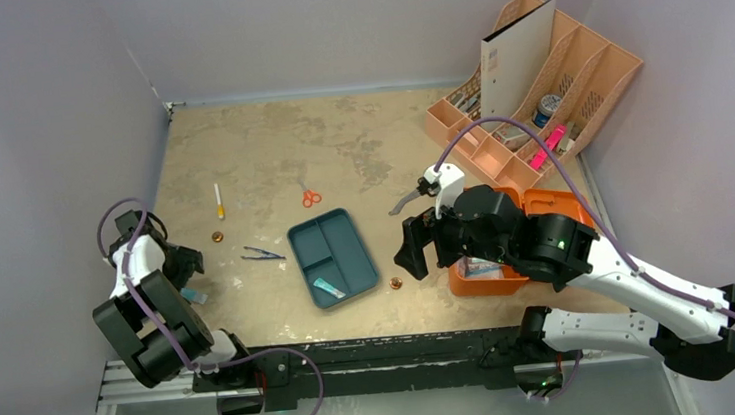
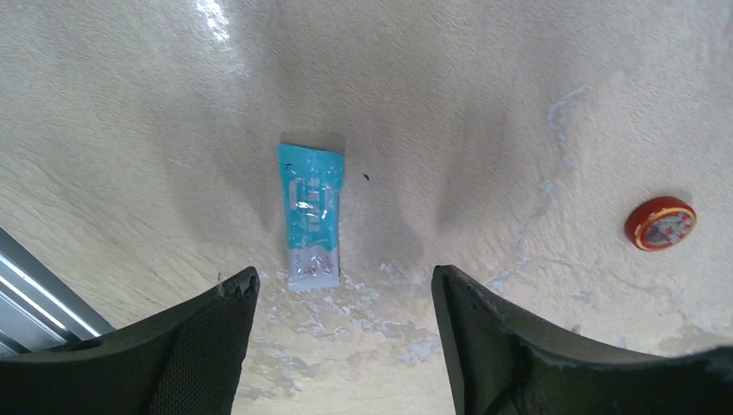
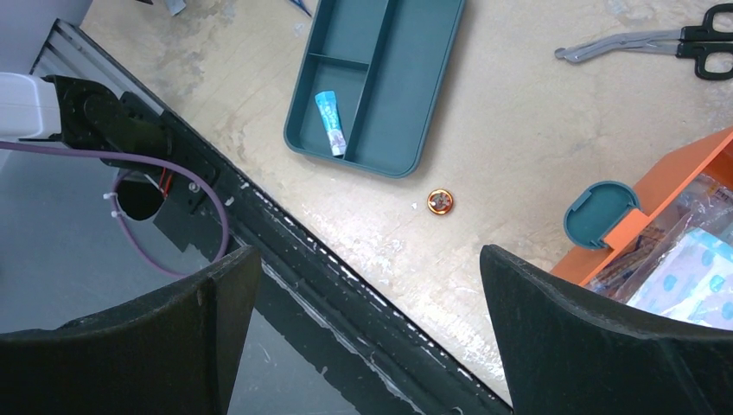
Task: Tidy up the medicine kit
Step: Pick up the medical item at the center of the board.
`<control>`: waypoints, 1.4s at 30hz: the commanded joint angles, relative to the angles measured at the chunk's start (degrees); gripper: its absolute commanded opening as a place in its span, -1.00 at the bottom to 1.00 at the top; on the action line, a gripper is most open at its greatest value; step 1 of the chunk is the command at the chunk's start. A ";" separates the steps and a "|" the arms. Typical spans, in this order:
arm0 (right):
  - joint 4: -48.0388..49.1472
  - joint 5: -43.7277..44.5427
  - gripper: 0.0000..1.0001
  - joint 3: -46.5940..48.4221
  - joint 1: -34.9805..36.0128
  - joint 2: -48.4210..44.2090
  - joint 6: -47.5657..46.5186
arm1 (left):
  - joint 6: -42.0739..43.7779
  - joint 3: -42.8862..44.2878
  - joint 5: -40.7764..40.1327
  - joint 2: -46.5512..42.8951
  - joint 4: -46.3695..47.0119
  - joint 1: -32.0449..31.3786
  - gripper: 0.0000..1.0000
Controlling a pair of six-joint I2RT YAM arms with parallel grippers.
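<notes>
Mostly hidden under the right arm, the medicine kit [image 1: 562, 206] sits right of centre in the top view, a smooth orange plastic case with rounded corners. Its visible parts run from lower left to upper right, but the arm hides its full long axis. At the right edge of the right wrist view its straight orange wall [image 3: 683, 164] slants upward, with a rounded grey-blue latch [image 3: 601, 212] and crinkled clear packets inside. The right gripper [image 3: 370, 259] is spread wide and holds nothing. The left gripper [image 2: 344, 281] is also parted and empty, its ribbed black fingers [image 2: 207, 346] either side of a glossy blue sachet [image 2: 309, 216] lying flat on the mottled table [image 2: 484, 104], its long axis vertical in the frame.
</notes>
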 commanded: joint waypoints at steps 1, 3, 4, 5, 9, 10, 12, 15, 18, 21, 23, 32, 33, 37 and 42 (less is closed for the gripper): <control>0.97 0.41 0.98 1.91 0.18 -1.07 0.69 | -0.30 0.50 -2.59 1.29 2.20 0.47 0.38; 1.10 0.22 0.98 1.92 0.13 -1.11 1.03 | -0.96 -0.48 -3.85 1.15 3.01 0.48 0.27; 0.95 0.10 0.98 2.00 0.18 -1.07 1.11 | -1.10 -0.92 -4.48 1.17 3.46 0.47 0.21; 0.65 0.07 0.98 2.16 0.19 -1.02 1.12 | -1.21 -1.20 -5.30 1.30 3.88 0.53 0.15; -1.17 0.82 0.98 3.00 0.19 -1.10 1.12 | -1.96 -0.83 -5.99 2.56 4.24 0.74 0.01; -1.32 0.95 0.98 3.02 0.17 -1.36 1.12 | -2.02 -0.59 -6.27 2.95 4.16 0.74 -0.02; -1.19 1.06 0.98 2.86 0.14 -1.89 1.21 | -2.31 -0.27 -6.52 3.87 4.03 0.74 -0.03; -0.35 1.48 0.98 2.29 0.19 -2.38 1.29 | -3.49 -1.03 -6.98 4.37 4.45 0.74 -0.04; 0.35 1.13 0.98 1.93 0.17 -2.06 1.39 | -5.02 -2.42 -6.77 4.62 5.99 0.65 -0.06; -0.78 0.96 0.98 2.66 0.19 -1.46 1.39 | -5.19 -2.66 -6.47 6.07 6.19 0.60 -0.14; -1.21 0.79 0.98 2.77 0.15 -1.67 1.27 | -5.04 -2.61 -6.23 6.27 6.20 0.65 -0.31; -1.28 -0.03 0.98 1.84 0.19 -2.90 1.40 | -5.60 -2.39 -5.56 3.00 5.61 0.65 -1.00; -1.35 0.12 0.98 1.80 0.18 -2.96 1.40 | -5.64 -2.09 -4.92 2.82 5.27 0.65 -1.00; -1.19 0.24 0.98 1.33 0.15 -3.08 1.32 | -5.32 -0.52 -1.38 1.19 4.14 0.65 -1.00; -1.37 0.24 0.98 0.64 0.18 -3.19 1.93 | -6.13 4.19 -0.18 -1.46 -0.40 -0.05 -1.00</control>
